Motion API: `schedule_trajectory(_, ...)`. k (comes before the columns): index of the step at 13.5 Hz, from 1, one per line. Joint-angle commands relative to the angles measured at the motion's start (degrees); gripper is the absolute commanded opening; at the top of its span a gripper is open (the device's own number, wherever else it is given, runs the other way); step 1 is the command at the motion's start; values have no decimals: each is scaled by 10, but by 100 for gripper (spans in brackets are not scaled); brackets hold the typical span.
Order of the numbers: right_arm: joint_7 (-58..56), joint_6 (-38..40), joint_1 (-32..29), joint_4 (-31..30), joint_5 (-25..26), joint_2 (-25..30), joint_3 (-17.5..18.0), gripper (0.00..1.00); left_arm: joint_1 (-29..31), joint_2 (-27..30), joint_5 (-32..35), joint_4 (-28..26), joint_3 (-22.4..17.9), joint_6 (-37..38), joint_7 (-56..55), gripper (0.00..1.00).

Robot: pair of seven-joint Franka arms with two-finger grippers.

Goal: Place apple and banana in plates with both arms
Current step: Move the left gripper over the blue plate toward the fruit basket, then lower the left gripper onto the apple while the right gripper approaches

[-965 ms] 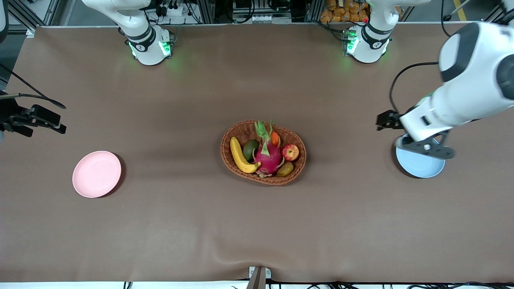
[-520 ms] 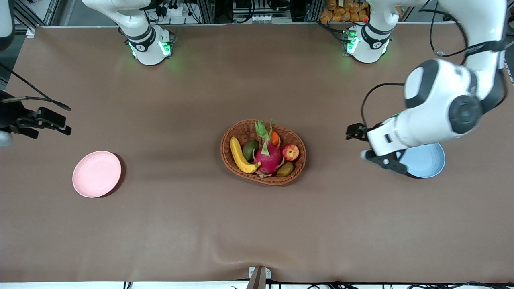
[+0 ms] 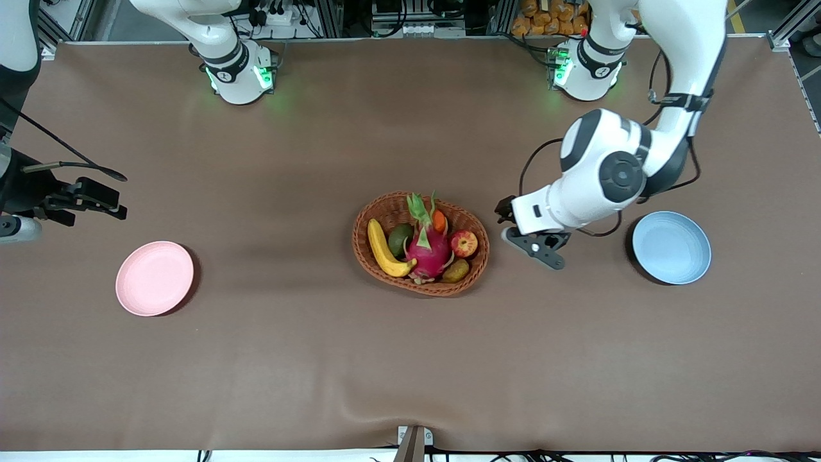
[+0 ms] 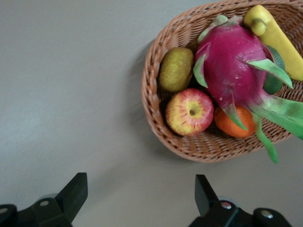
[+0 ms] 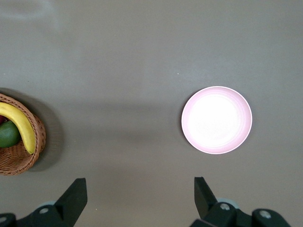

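I am hovering my left gripper (image 3: 537, 244), fingers spread wide and empty, over the counter (image 3: 308, 359) between the wicker basket (image 3: 476, 264) and the light blue plate (image 3: 671, 248). My right gripper (image 3: 77, 202), fingers also open, is hanging at the frame's left edge above the pink plate (image 3: 154, 278). The apple (image 3: 464, 244) and banana (image 3: 383, 250) are lying in the basket at mid-frame.

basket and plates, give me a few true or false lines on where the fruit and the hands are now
1. The apple lies in the basket. True.
2. The banana is on the pink plate. False: it is in the basket; that plate holds nothing.
3. The left hand is open, over the table between the basket and the blue plate. True.
4. The right hand grips the banana. False: it is open and holds nothing.
5. The blue plate holds the apple. False: it holds nothing.
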State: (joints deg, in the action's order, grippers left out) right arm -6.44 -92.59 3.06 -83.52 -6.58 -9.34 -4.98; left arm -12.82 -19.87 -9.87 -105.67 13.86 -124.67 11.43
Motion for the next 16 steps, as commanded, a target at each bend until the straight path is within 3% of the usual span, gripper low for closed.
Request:
schedule_trajectory(1,-5,4,2,11,-7,-8,-2,100,-11,-16,-8,-7,-1,-56,21,100)
schedule_trajectory(4,-5,6,13,9,-6,-28,-2,100,-21,-49,-9,-8,2,-122,19,100)
schedule_trajectory(16,-4,4,14,8,-7,-45,-2,100,-40,-91,-64,-41,27,-231,11,100)
